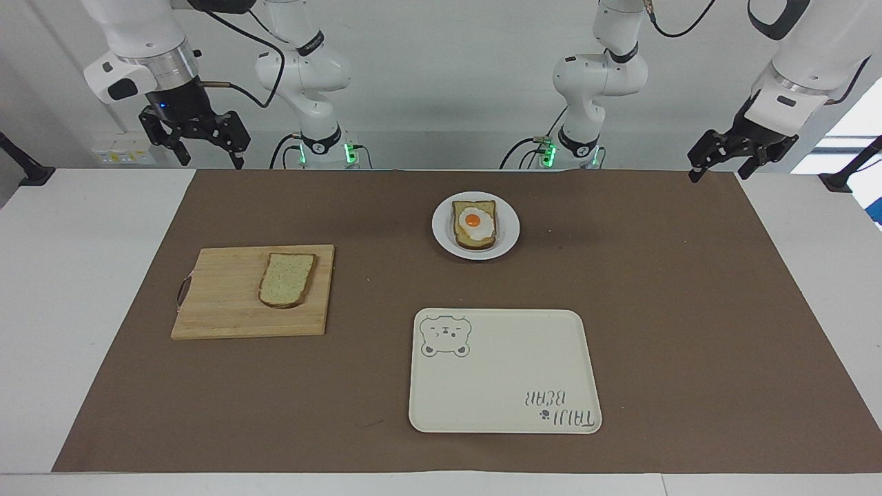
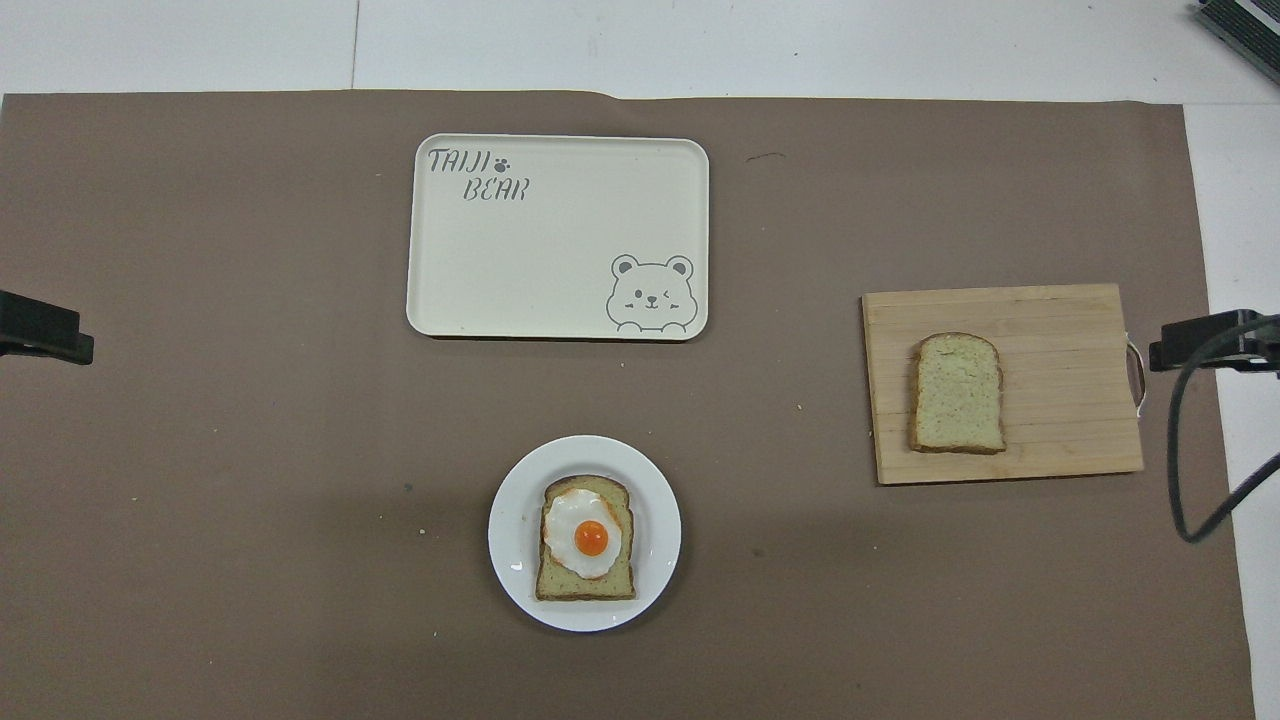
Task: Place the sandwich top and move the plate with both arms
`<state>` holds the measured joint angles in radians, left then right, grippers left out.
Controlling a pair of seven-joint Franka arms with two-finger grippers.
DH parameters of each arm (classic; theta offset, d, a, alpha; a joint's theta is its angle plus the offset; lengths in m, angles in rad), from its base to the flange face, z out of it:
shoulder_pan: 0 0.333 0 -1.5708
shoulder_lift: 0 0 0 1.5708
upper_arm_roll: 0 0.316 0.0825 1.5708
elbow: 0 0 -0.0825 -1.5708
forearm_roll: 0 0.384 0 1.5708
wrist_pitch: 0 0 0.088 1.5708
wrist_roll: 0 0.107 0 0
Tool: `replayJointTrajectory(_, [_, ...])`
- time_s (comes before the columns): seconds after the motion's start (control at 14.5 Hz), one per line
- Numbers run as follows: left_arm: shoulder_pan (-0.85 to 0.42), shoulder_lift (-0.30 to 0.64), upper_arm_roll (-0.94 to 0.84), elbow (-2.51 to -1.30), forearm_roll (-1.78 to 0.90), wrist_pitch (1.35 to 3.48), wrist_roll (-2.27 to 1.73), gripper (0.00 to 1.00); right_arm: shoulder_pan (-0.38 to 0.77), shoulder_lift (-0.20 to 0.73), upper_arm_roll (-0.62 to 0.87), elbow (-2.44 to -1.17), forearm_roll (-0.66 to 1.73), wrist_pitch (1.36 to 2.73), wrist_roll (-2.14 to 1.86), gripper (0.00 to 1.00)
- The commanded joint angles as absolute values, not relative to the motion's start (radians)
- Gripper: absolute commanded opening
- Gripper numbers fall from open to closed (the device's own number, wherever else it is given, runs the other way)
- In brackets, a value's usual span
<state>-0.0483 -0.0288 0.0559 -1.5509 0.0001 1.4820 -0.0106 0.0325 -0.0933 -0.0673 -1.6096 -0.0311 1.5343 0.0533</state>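
The sandwich top (image 1: pixel 286 279) (image 2: pixel 957 393), a plain speckled slice, lies flat on a wooden cutting board (image 1: pixel 220 296) toward the right arm's end of the table. The small white plate (image 1: pixel 508 238) (image 2: pixel 515 520) sits mid-table, nearer to the robots, and carries a bread slice with a fried egg (image 1: pixel 474 224). My right gripper (image 1: pixel 210 160) hangs open and empty in the air over the mat's edge, about midway along it, at its own end. My left gripper (image 1: pixel 716 172) hangs open and empty over the mat's edge, about midway along it, at the left arm's end. Only the grippers' tips show in the overhead view.
A cream rectangular tray with a bear drawing (image 1: pixel 503 372) (image 2: pixel 560 235) lies farther from the robots than the plate. A brown mat (image 1: pixel 654 310) covers most of the white table. A black cable (image 2: pixel 1185 450) hangs by the cutting board's handle end.
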Motion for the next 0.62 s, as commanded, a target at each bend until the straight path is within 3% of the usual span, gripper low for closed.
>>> replayJointTrajectory(0.0, [-0.052,-0.041,0.061,-1.554,-0.009,1.465,-0.006,1.0,0.025,-0.118,-0.066,-1.641,-0.018,1.542,0.031,1.0])
replayJointTrajectory(0.41, [-0.052,-0.041,0.061,-1.554,-0.009,1.465,-0.006,1.0,0.018,-0.123,-0.066,-1.666,-0.018,1.546,0.028,1.0])
replayJointTrajectory(0.55, [-0.051,-0.041,0.061,-1.554,-0.009,1.465,-0.006,1.0,0.017,-0.123,-0.066,-1.701,-0.018,1.607,-0.01,1.0])
